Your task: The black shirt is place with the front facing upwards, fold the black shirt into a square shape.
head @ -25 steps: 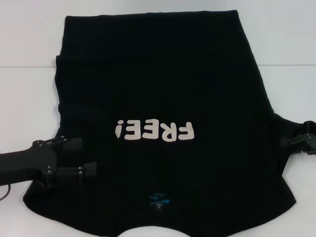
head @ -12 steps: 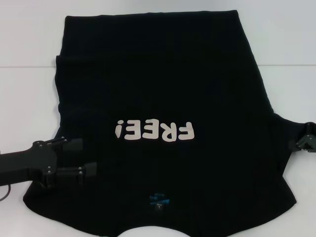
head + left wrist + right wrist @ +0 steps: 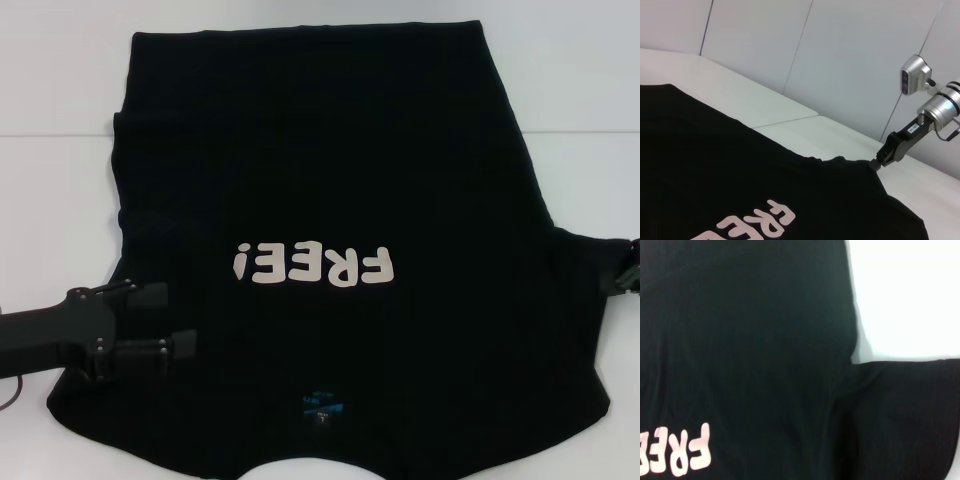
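Across the middle of the white desk (image 3: pixel 60 80) the black shirt (image 3: pixel 320 170) lies flat, lettering up. At lower left, the left tool (image 3: pixel 158 322) reaches in level, jaws spread over the sleeve, seemingly ready to pinch. At the right edge, the right tool (image 3: pixel 879 161) pinches the other sleeve tip; folding inward comes next.

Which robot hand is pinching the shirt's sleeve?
The right gripper: it pinches the black shirt at its sleeve tip. The left gripper sits open over the other side.
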{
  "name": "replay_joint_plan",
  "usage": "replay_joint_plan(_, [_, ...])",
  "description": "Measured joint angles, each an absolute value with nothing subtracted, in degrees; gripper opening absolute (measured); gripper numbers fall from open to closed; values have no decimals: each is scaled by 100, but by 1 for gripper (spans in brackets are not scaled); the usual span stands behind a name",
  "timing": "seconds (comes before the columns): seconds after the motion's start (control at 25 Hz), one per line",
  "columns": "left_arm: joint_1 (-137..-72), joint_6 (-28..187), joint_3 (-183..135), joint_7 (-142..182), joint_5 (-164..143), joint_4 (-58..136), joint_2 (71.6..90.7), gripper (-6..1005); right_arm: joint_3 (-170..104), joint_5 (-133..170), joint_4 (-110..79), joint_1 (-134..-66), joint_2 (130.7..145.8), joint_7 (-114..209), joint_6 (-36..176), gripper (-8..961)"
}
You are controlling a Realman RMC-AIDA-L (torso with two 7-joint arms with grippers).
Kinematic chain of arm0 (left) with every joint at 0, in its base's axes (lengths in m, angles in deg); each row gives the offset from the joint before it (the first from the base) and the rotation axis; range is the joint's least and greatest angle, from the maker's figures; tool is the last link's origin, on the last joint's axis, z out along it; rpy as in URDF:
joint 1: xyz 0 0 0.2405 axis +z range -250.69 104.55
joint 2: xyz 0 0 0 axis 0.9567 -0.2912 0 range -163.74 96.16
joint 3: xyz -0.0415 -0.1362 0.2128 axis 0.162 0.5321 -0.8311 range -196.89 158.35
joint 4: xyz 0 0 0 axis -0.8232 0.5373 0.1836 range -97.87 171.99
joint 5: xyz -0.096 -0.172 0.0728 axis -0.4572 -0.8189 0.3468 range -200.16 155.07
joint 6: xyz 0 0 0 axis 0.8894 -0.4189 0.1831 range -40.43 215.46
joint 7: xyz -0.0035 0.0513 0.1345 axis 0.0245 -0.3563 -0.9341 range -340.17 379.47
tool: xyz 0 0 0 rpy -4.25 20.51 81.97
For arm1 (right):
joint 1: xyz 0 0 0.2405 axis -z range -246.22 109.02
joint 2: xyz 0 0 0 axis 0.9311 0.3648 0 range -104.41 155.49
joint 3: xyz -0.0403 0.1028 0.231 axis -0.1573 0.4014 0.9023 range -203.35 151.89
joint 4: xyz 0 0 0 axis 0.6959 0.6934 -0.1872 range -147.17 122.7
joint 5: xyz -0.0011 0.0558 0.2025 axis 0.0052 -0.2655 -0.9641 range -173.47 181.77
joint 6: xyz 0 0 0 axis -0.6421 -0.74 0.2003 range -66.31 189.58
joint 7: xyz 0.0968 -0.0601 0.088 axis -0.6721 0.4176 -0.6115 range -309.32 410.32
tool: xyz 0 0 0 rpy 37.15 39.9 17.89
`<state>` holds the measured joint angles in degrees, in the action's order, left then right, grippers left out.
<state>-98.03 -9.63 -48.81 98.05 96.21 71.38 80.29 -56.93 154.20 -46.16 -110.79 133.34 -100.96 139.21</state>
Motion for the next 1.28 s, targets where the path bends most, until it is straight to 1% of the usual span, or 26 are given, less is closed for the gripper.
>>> replay_joint_plan(0.32, [-9800, -960, -4881, 9806, 9626, 7110, 8007, 949, -5598, 15148, -5042, -10868, 13182, -9910, 14241, 22])
replay_joint_plan(0.56, [-9803, -960, -4880, 9805, 9629, 7105, 8002, 950, -5666, 15099, -5189, -10960, 13166, -9725, 14310, 24])
replay_joint_plan(0.68, [-9803, -958, -4881, 9805, 9633, 7106, 8002, 950, -5797, 15101, -5195, -11117, 13210, -9621, 14333, 31])
replay_joint_plan(0.88, [-9798, -953, -4880, 9805, 9647, 7107, 8003, 950, -6177, 15106, -5203, -11504, 13331, -9482, 14356, 43])
replay_joint_plan(1.0, [-9801, -951, -4878, 9805, 9695, 7107, 8003, 950, -6515, 15124, -5217, -11781, 13420, -9468, 14366, 50])
replay_joint_plan(1.12, [-9803, -951, -4869, 9805, 9709, 7108, 8006, 949, -6887, 15150, -5225, -12090, 13552, -9469, 14401, 57])
replay_joint_plan(1.28, [-9794, -951, -4835, 9807, 9709, 7107, 8009, 949, -7190, 15169, -5229, -12322, 13678, -9468, 14456, 66])
